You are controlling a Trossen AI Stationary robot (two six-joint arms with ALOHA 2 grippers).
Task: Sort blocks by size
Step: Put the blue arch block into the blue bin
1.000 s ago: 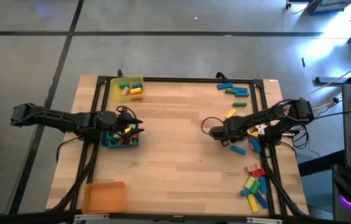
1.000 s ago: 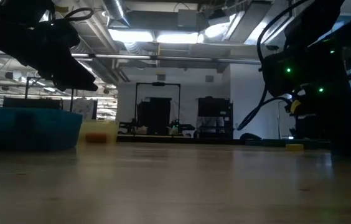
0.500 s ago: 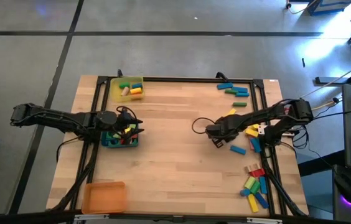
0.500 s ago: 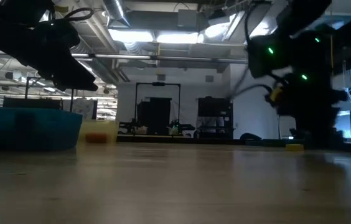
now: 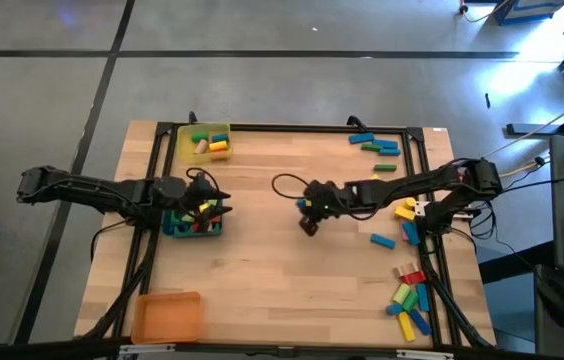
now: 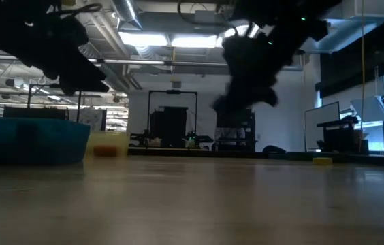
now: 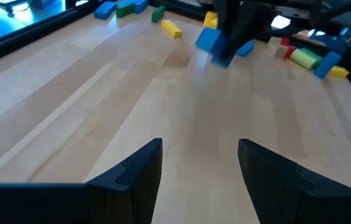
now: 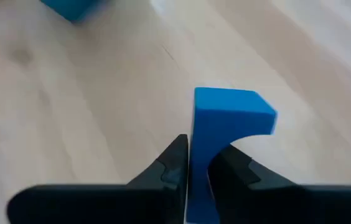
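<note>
My right gripper (image 8: pixel 198 167) hangs over the middle of the table (image 5: pixel 307 212), shut on a blue block (image 8: pixel 228 121). The left wrist view shows that block (image 7: pixel 211 42) held above the wood. My left gripper (image 7: pixel 200 158) stands open with nothing between its fingers, above the blue tray (image 5: pixel 194 225) at the table's left. More blocks lie on the table in groups at the far right (image 5: pixel 377 147), the near right (image 5: pixel 410 295) and the right edge (image 5: pixel 402 212). One blue block (image 5: pixel 382 240) lies alone. My right gripper pinches the blue block by its thin edge (image 8: pixel 198 146) between the two fingers. The block's wider end (image 8: pixel 234 109) sticks out past the fingertips. The fingers slant down from the table's right. The block is lifted clear of the table.
A yellow tray (image 5: pixel 205 142) with a few blocks stands at the far left; an orange tray (image 5: pixel 167 316) stands at the near left corner. The blue tray holds several blocks. A black frame (image 5: pixel 292 128) borders the table. Bare wood lies between the arms.
My right gripper has gone from the blocks at the right edge toward the table's left, rising and turning as it went. The blue block has gone with it, lifted clear of the table.
</note>
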